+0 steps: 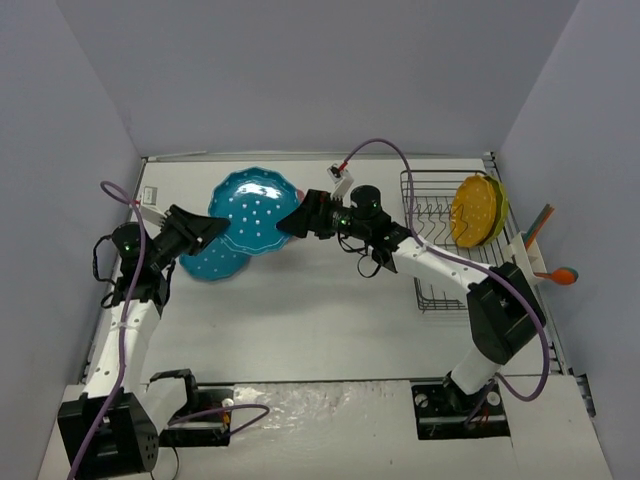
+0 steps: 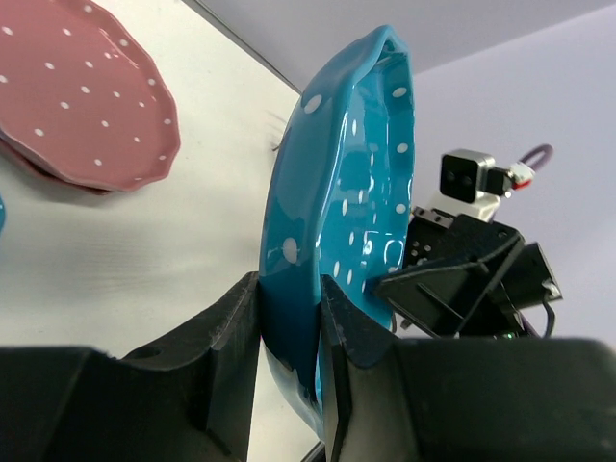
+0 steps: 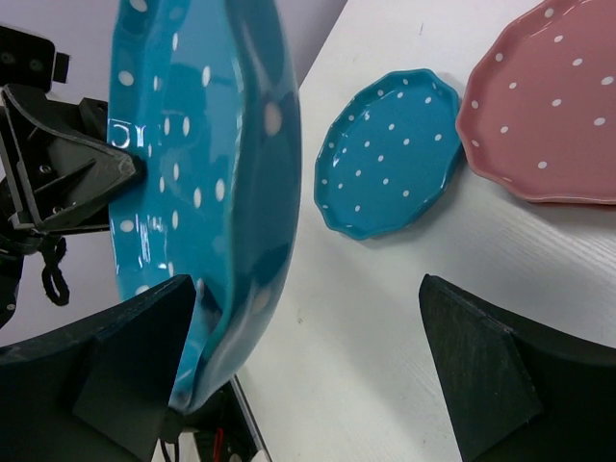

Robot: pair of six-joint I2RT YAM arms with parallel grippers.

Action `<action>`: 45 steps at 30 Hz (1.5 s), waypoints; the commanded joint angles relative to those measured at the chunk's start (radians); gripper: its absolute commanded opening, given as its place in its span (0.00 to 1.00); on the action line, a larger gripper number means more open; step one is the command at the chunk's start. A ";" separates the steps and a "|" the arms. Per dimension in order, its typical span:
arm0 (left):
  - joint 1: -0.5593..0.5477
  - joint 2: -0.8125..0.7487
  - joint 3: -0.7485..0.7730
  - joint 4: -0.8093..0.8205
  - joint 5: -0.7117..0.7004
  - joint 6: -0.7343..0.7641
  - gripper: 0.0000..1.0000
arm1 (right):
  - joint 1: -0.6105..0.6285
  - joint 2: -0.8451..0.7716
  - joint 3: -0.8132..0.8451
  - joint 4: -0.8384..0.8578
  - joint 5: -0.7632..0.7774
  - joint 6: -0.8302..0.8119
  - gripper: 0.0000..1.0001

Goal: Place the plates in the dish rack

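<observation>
white table (image 1: 330, 320) with pale grey walls (image 1: 300, 70) on three sides. the left gripper (image 1: 205, 232) is clamped on the rim of a blue plate (image 1: 255, 210), with one finger on each face. we see the plate lifted clear of the table and tipped up on its edge, at far left of centre.

the right gripper (image 1: 295, 222) comes at the same plate from its right side with its jaws spread wide apart. in the right wrist view the plate's rim sits between the two fingers, close against one finger (image 3: 144, 356). we can't tell whether that finger actually touches the rim.

a second blue plate (image 1: 205, 265) lies flat on the table, just near and left of the held one and partly covered by it in the top view. a pink plate (image 3: 549, 106) lies flat just beside that second blue plate, on its far right. from above it is mostly hidden under the held plate.

the dish rack (image 1: 430, 215), black wire, sits at the far right of the table, well apart from the other plates. in it we see an orange-yellow plate (image 1: 472, 212) standing on edge. a yellow-green plate (image 1: 499, 205) stands right behind it on the right.
</observation>
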 commanded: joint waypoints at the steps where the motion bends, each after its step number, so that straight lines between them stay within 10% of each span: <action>1: -0.020 -0.028 0.041 0.272 0.074 -0.075 0.00 | 0.014 0.012 0.068 0.116 -0.047 0.021 0.99; 29: -0.034 0.046 -0.005 0.274 0.086 -0.028 0.01 | 0.023 -0.122 -0.027 0.159 -0.019 -0.076 0.04; 40: -0.034 0.039 0.103 -0.145 0.019 0.263 0.80 | -0.005 -0.245 0.002 -0.056 0.095 -0.252 0.00; 45: -0.033 0.024 0.179 -0.363 -0.048 0.384 0.89 | -0.076 -0.329 0.014 -0.165 0.132 -0.326 0.00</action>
